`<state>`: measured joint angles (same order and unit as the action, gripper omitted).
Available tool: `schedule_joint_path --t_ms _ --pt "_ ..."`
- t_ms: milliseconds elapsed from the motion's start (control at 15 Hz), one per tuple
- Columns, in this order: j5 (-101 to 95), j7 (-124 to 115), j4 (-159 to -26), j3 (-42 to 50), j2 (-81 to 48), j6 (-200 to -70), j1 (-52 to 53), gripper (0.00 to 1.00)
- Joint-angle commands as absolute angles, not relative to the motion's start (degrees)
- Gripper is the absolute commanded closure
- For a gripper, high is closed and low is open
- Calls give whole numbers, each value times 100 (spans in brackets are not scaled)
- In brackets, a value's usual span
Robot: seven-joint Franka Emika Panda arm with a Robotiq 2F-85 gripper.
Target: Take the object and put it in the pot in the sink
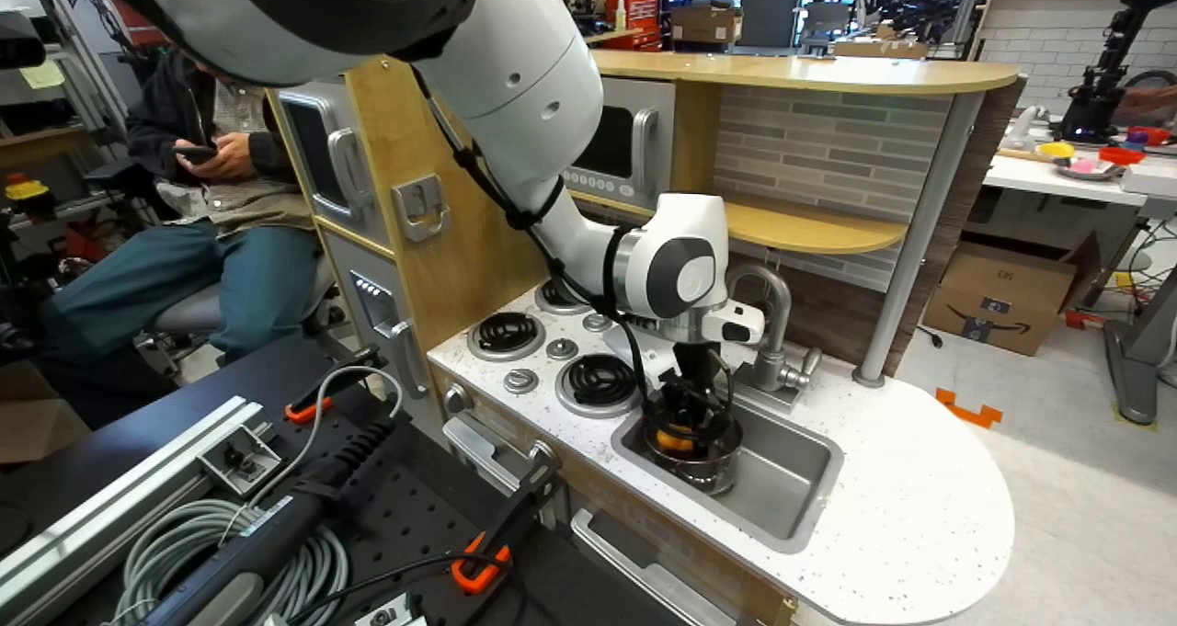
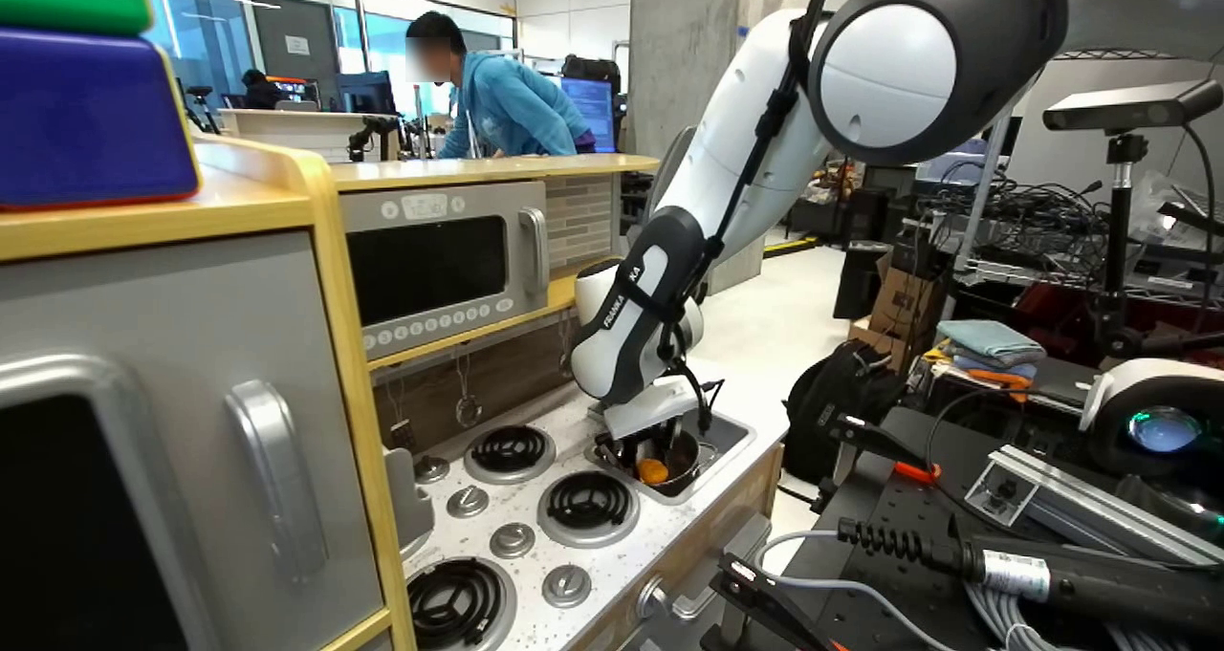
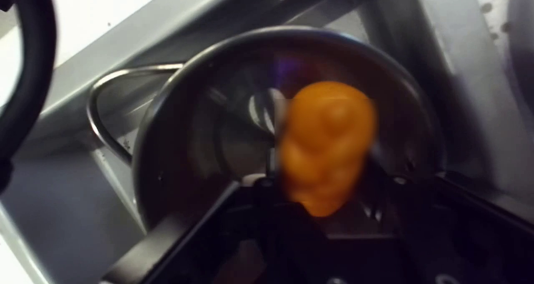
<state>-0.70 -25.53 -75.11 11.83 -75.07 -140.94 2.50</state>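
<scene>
Orange in the wrist view, the object [image 3: 329,146] shows toward three o'clock within the pot [image 3: 183,150]; unable to tell if the fingers [image 3: 250,209] grip it, I'd part them slowly.

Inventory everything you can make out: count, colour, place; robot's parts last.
rounded object: one, orange, in or just above the pot
pot: one, silver, in the sink
sink: one, grey, set into the speckled countertop
faucet: one, grey, at the sink
burners: at least three, black, beside the sink
knobs on top: four, grey, among the burners
microwave: one, grey with black window, above the burners
stacked blocks: two, blue and green, on cabinet
coiled cable: one, grey, black table
clamps: at least two, black and orange, table edge
backpack: one, black, floor
cardboard boxes: several, brown, background
people: at least two, blue and dark clothing, background
arm: one, white and grey, reaching the sink
pincer: one, black, at the pot, grip unclear
</scene>
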Motion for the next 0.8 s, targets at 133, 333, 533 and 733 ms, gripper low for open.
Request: schedule_joint_path --t_ms 133,333,533,733 --pt "-22 -2427 -7475 1100 -7519 -14089 280 10" --pt "-96 -2062 -8362 1017 -6921 -14785 304 0" --pt "-70 -1660 -9155 924 -6412 -15515 239 1" --pt "22 -1270 -9765 711 -5946 -16133 137 0"
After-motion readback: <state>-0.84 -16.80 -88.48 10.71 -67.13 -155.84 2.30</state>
